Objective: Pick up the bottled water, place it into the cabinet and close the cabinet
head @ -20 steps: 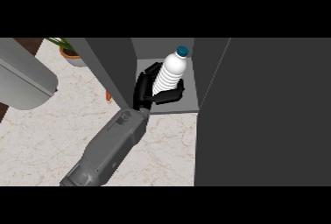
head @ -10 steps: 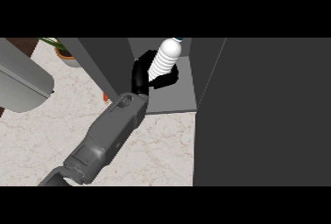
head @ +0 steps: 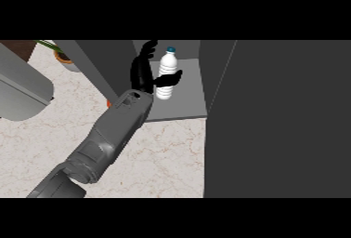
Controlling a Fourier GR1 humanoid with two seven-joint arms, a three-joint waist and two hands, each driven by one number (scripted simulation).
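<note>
White bottled water upright inside grey cabinet (blue cap), robot hand released, fingers spread beside it

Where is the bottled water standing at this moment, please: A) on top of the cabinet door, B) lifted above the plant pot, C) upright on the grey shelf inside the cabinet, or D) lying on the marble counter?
C: the bottled water stands upright, cap up, on the shelf inside the cabinet, with the open left hand right beside it, fingers straight.
</note>
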